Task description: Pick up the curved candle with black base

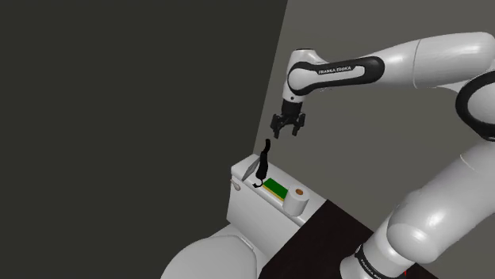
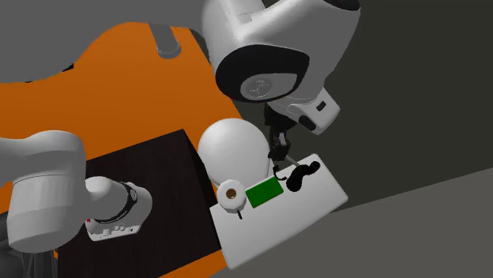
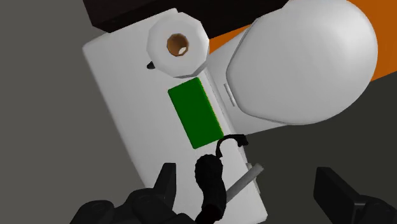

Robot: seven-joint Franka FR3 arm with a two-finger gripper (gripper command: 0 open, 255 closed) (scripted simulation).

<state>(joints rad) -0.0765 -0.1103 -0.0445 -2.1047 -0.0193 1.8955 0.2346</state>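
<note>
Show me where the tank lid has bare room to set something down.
Bare: the long strip of tank lid on the green block's side away from the toilet bowl. Crowded: the bowl-side edge, where paper roll, green block and black curved candle line up; the open tool hangs over the candle.

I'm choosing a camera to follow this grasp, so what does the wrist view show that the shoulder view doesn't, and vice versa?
Wrist view adds the orange floor by the toilet, and the black candle sitting off-centre between the open fingers, close to one. Shoulder view adds the white arm and the air gap separating the gripper from the candle's top. Both share the candle, green block, paper roll and white tank lid.
</note>
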